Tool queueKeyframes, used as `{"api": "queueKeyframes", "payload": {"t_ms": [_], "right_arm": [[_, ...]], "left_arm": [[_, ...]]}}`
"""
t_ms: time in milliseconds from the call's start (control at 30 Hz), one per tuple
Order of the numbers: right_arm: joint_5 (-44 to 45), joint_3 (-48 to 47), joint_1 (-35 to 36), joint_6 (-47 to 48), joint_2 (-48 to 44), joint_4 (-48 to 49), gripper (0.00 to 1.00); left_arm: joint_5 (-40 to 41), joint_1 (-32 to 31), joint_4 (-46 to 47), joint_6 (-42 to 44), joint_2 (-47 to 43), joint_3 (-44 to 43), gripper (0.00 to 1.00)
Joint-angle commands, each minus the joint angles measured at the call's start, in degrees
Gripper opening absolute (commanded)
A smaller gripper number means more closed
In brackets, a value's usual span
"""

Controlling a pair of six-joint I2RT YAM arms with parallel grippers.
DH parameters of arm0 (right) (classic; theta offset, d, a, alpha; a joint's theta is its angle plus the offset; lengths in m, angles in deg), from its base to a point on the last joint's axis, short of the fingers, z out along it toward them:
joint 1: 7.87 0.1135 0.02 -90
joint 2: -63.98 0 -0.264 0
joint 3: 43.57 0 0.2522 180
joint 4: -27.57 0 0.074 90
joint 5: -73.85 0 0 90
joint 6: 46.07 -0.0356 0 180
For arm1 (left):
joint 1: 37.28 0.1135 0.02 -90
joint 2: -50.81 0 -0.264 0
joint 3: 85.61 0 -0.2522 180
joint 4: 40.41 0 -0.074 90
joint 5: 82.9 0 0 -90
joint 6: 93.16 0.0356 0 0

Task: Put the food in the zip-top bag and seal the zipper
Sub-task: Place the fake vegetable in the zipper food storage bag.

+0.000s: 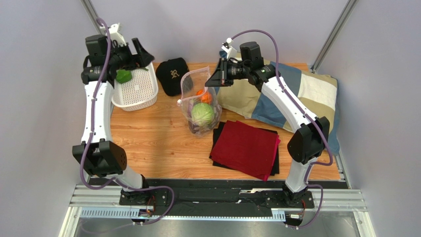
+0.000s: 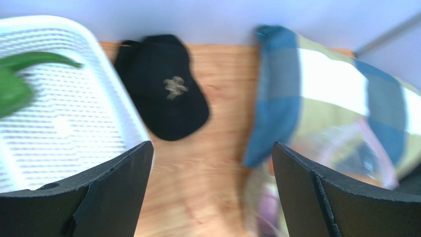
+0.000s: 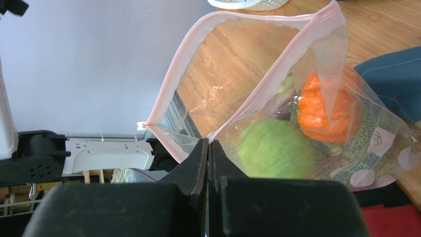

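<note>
The clear zip-top bag (image 1: 199, 106) stands mid-table with its mouth open. Through the plastic I see a pale green cabbage (image 3: 274, 148), an orange pumpkin (image 3: 323, 108) and a netted melon (image 3: 363, 145). My right gripper (image 3: 208, 141) is shut on the pink-white zipper (image 3: 276, 74) at the bag's near rim and holds it up; from above it (image 1: 211, 80) sits at the bag's right top. A green pepper (image 1: 123, 75) lies in the white basket (image 1: 148, 94). My left gripper (image 1: 136, 55) hovers open and empty above the basket's right side.
A black cap (image 1: 172, 74) lies between basket and bag. A plaid blue and beige cushion (image 1: 296, 94) fills the back right. A red cloth (image 1: 247, 147) on a black one lies right of the bag, toward the near edge.
</note>
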Motion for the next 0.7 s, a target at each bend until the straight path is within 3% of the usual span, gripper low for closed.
{"api": "queueKeyframes", "payload": {"t_ms": [0,200,333,667], "right_arm": [[-1.1,1.3,-0.5,1.1,-0.5,3.6,0.0],[-1.7,2.8,-0.9,1.1,-1.0,4.4,0.0],[-1.6,3.4,-1.6,1.0,-1.4,4.4,0.0],[-1.1,4.6,-1.9,1.1,-1.9,3.3,0.0]], "left_arm": [[8.4,4.0,0.9,7.4,8.1,-6.7,0.97],[18.7,6.9,-3.2,27.2,25.8,-19.8,0.99],[27.3,6.8,-3.2,34.7,36.2,-26.4,0.99],[35.8,6.8,13.9,50.7,49.6,-27.2,0.99]]}}
